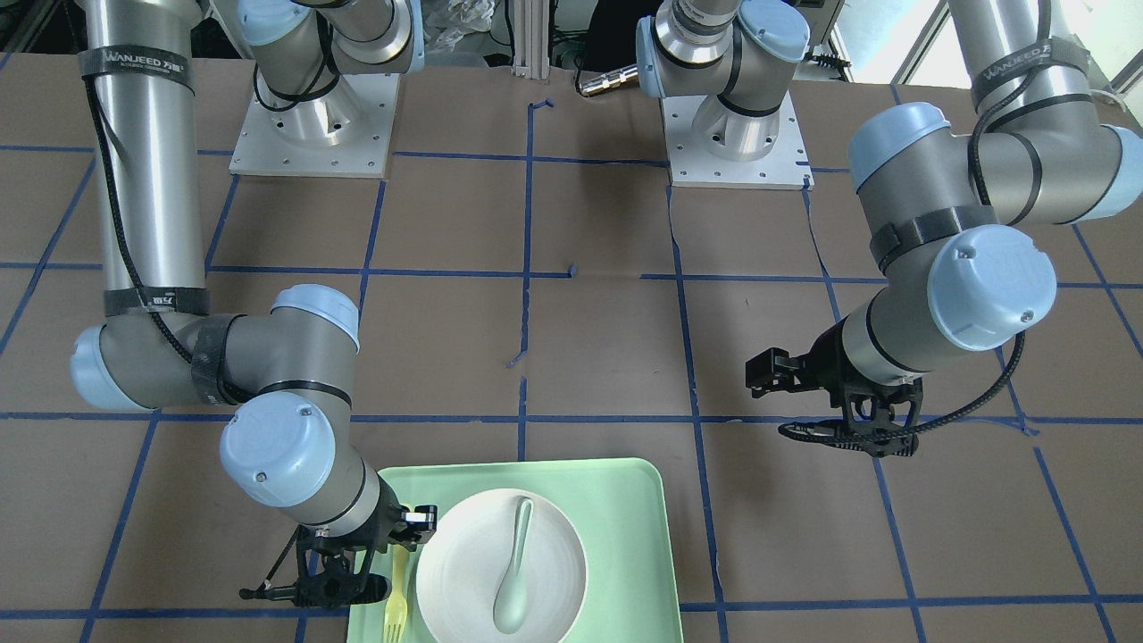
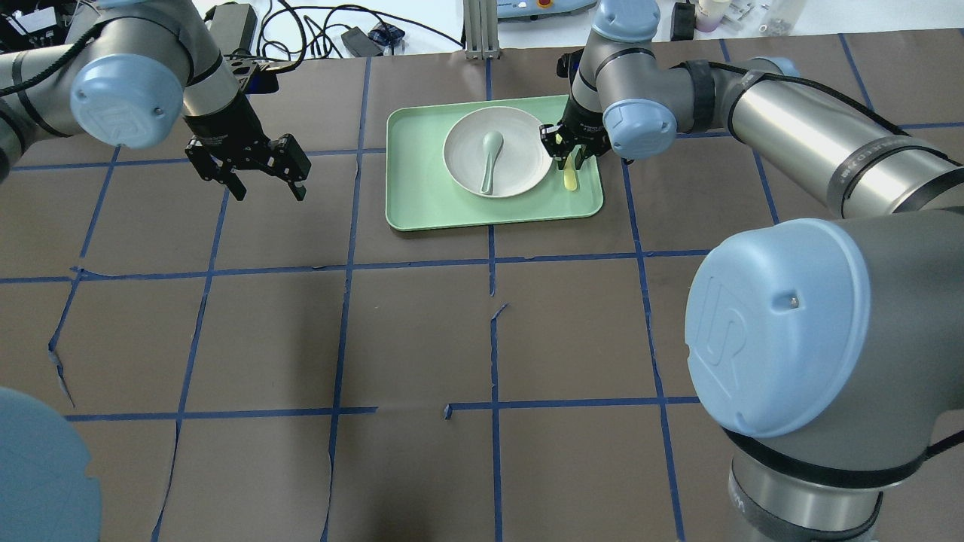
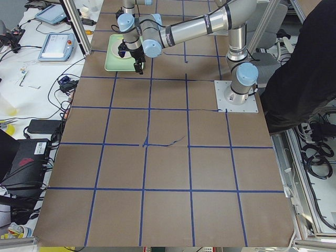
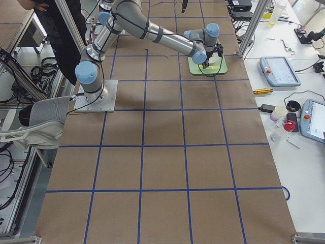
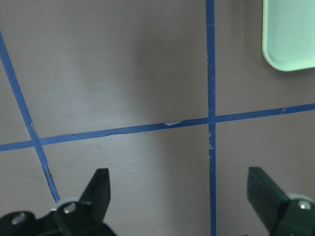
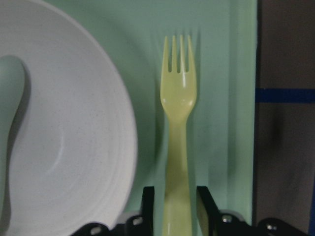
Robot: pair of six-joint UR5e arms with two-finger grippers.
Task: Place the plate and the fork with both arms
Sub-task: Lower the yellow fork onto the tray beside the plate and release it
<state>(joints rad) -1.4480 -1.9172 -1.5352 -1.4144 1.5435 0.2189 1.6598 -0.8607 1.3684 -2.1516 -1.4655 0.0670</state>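
The off-white plate (image 1: pixel 464 572) lies on the mint-green tray (image 1: pixel 616 518), with a grey-green spoon (image 1: pixel 513 572) in it. The pale yellow fork (image 1: pixel 396 607) lies on the tray beside the plate, between the plate and the tray's rim. My right gripper (image 1: pixel 402 546) is down at the fork's handle end. In the right wrist view its fingers stand close on both sides of the handle of the fork (image 6: pixel 178 98), not shut on it. The fork looks level with the tray floor. My left gripper (image 2: pixel 269 188) is open and empty above bare table, left of the tray (image 2: pixel 422 188).
The table is brown paper with a blue tape grid. The two arm bases (image 1: pixel 312 134) stand at the robot's side. Cables and devices (image 2: pixel 354 38) lie beyond the tray's far edge. A tray corner (image 5: pixel 290 34) shows in the left wrist view.
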